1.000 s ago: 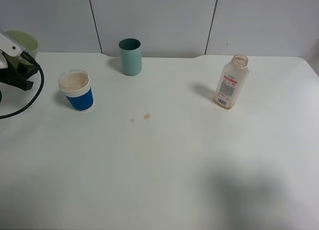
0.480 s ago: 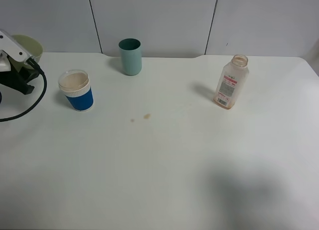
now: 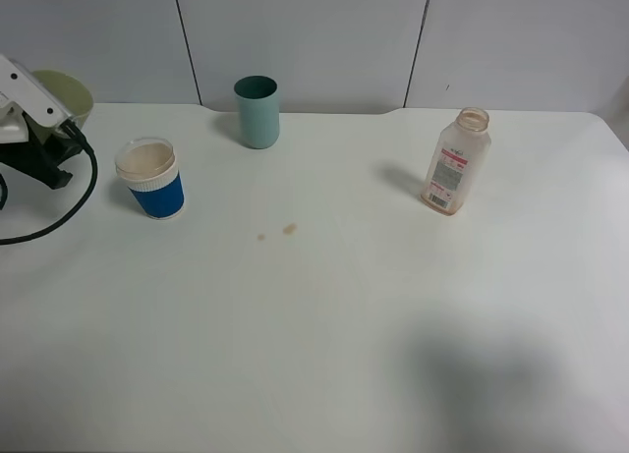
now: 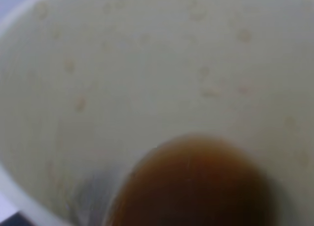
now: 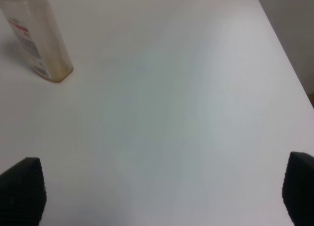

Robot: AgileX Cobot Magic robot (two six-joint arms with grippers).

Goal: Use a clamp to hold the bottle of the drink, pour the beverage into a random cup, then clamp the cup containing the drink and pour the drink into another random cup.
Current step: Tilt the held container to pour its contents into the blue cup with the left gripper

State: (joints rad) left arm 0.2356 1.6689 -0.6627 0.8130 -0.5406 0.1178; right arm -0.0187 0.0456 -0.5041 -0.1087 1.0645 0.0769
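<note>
My left gripper (image 3: 57, 119) at the table's far left edge is shut on a pale green cup (image 3: 67, 91). In the left wrist view the cup's inside (image 4: 147, 74) fills the frame, with brown drink (image 4: 196, 187) pooled in it and the fingers hidden. A blue cup with a white rim (image 3: 151, 180) stands just right of it, tan inside. A teal cup (image 3: 257, 111) stands at the back. The nearly empty clear bottle (image 3: 456, 162) stands uncapped at the right, also in the right wrist view (image 5: 37, 42). My right gripper (image 5: 159, 196) is open and empty over bare table.
Two small brown drops (image 3: 289, 229) lie on the white table (image 3: 324, 335) near the middle. The left arm's black cable (image 3: 59, 212) loops over the table's left side. The table's right edge (image 5: 287, 59) shows in the right wrist view.
My left gripper and the pale green cup have shifted slightly right and down, toward the blue cup. Bottle and the other cups have not moved.
</note>
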